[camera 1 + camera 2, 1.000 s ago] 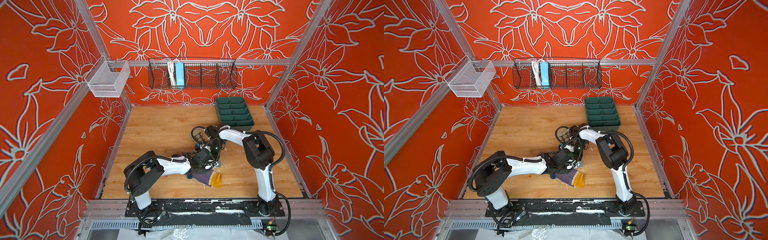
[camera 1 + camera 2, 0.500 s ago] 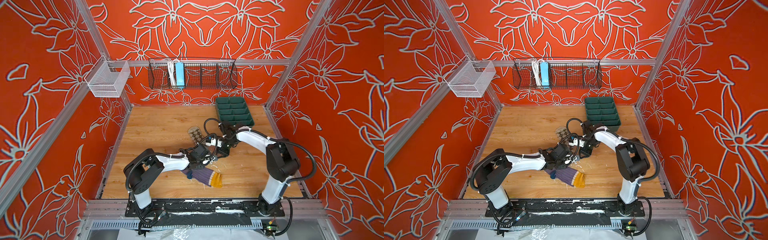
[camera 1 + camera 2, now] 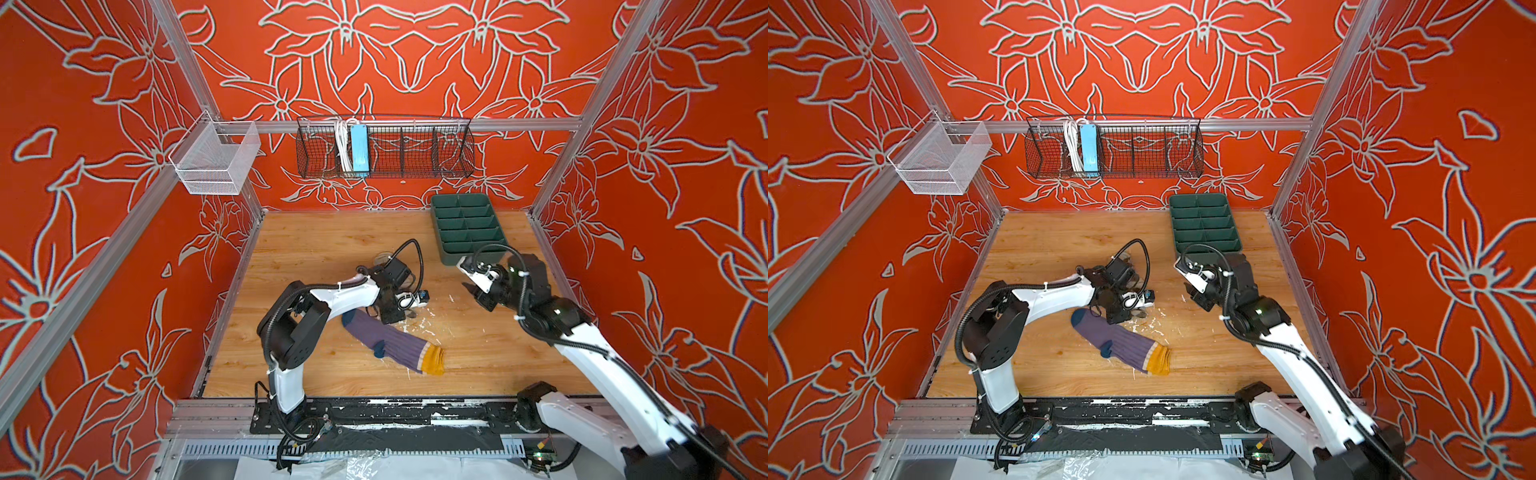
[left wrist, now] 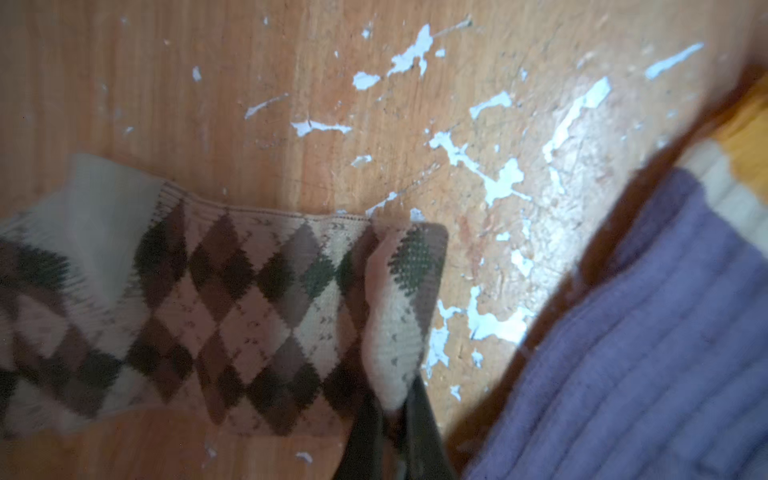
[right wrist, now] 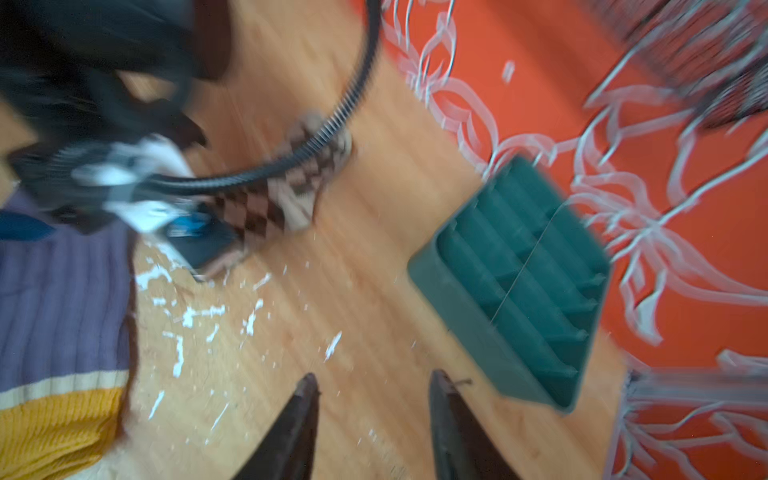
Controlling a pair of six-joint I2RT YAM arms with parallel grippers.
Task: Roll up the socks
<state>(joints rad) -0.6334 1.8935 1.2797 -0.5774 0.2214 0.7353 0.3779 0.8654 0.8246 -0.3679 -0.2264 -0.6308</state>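
The left hand [image 4: 392, 405] pinches a folded corner of the argyle sock [image 4: 232, 299] on the bench [image 3: 316, 249], the purple sock [image 3: 388, 341] lying flat just beside. The right hand [image 5: 374, 377] hovers with jaws spread and empty, apart from both.

Red floral walls [image 3: 415, 62], wooden floor [image 3: 332, 249], perhaps paint-flecked.

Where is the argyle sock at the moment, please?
The argyle sock lies mid-table under the left hand, which pinches its edge, just beyond the purple sock in a top view.

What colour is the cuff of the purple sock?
Mustard yellow; the cuff shows best in a top view.
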